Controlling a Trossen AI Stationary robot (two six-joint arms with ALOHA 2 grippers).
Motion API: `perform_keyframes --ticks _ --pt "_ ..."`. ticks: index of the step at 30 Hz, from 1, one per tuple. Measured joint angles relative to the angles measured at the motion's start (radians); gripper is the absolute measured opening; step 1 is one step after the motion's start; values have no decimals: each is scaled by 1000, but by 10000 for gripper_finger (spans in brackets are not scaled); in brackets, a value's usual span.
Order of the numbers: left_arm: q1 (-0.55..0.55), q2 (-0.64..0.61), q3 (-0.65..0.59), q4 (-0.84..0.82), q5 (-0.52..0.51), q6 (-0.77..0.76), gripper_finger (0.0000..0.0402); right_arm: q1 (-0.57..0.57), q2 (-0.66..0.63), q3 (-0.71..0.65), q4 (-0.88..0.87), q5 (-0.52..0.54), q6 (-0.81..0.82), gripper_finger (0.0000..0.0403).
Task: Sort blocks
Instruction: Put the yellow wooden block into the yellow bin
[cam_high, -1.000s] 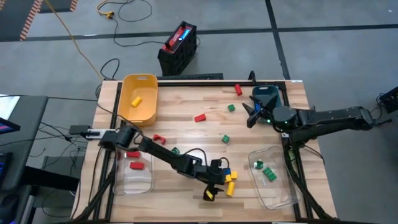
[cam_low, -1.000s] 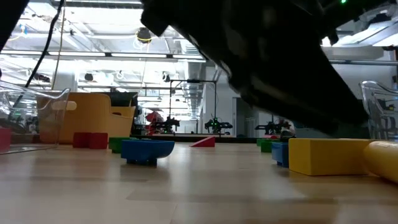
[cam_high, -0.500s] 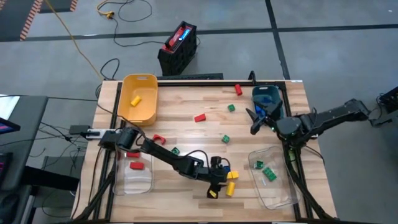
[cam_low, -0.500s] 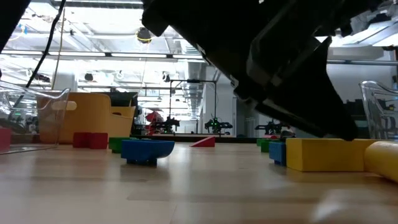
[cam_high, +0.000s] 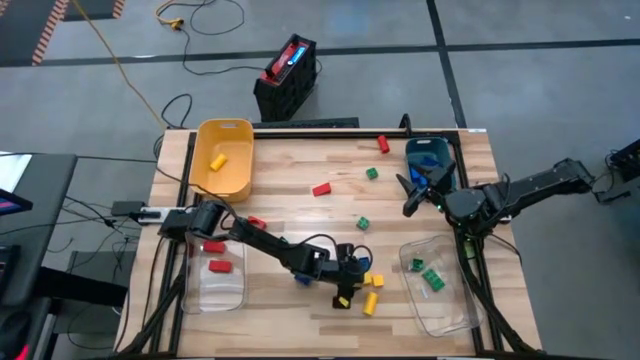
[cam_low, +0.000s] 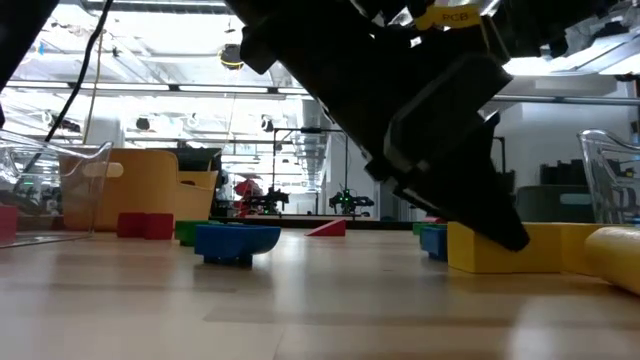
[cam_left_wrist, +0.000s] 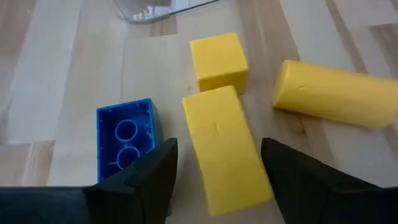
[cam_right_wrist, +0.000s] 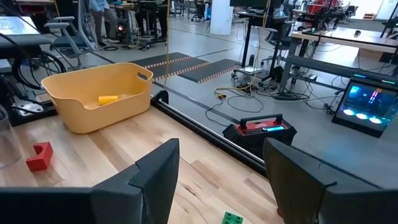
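Note:
My left gripper (cam_left_wrist: 217, 186) is open low over the table's near middle, its fingers standing on either side of a long yellow block (cam_left_wrist: 227, 149) without touching it. An upturned blue block (cam_left_wrist: 124, 134) lies beside one finger. A yellow cube (cam_left_wrist: 217, 59) and a yellow cylinder (cam_left_wrist: 329, 93) lie just beyond. In the high view this cluster (cam_high: 370, 283) sits right of my left gripper (cam_high: 355, 283). My right gripper (cam_high: 410, 190) hangs open above the table by the teal bin (cam_high: 428, 155), with nothing between its fingers (cam_right_wrist: 155, 180).
A yellow bin (cam_high: 222, 160) stands far left, a clear bin (cam_high: 215, 275) with red blocks near left, and a clear bin (cam_high: 440, 285) with green blocks near right. Loose red (cam_high: 321, 188) and green (cam_high: 363, 223) blocks lie across the table's middle.
My left gripper has moved a little toward the table's far edge and tipped down, bringing its open fingers around the long yellow block. My right arm swung its forearm back toward the table's right edge, then kept still, and its gripper stays by the teal bin.

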Motion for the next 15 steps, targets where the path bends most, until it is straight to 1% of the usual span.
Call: perform_keyframes --ticks 6,10,12,15 --pt "1 1 0 10 -1 21 226 0 0 0 0 0 -7 249" --pt "4 29 -1 17 2 22 224 0 0 0 0 0 -8 249" --pt "2 27 0 9 -2 41 210 2 0 0 1 0 -9 249" --pt "-1 31 1 -2 -29 76 164 3 0 0 0 0 -10 249"
